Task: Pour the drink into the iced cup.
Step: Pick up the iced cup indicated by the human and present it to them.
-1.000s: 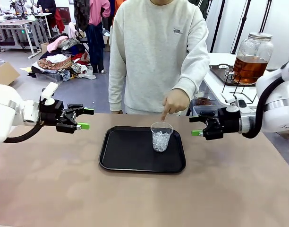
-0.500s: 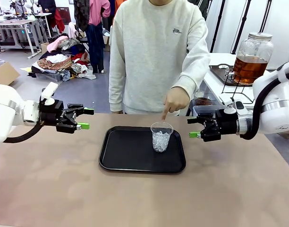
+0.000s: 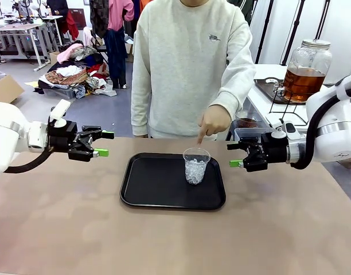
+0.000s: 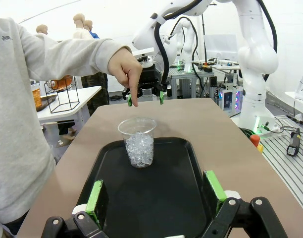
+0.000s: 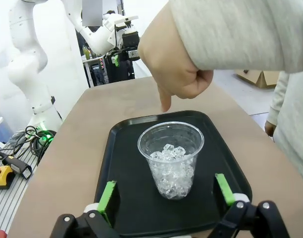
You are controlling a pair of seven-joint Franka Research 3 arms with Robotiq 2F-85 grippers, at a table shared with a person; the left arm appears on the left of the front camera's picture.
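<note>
Front view: my left gripper (image 3: 106, 144) and right gripper (image 3: 233, 154) hang wide open and empty, at nine and three o'clock of the clear plastic iced cup (image 3: 196, 165) on the black tray (image 3: 147, 189). The amber drink (image 3: 301, 85) sits in a glass jar (image 3: 309, 57) at two o'clock. Closing in could strike the person's pointing hand (image 3: 213, 122).
</note>
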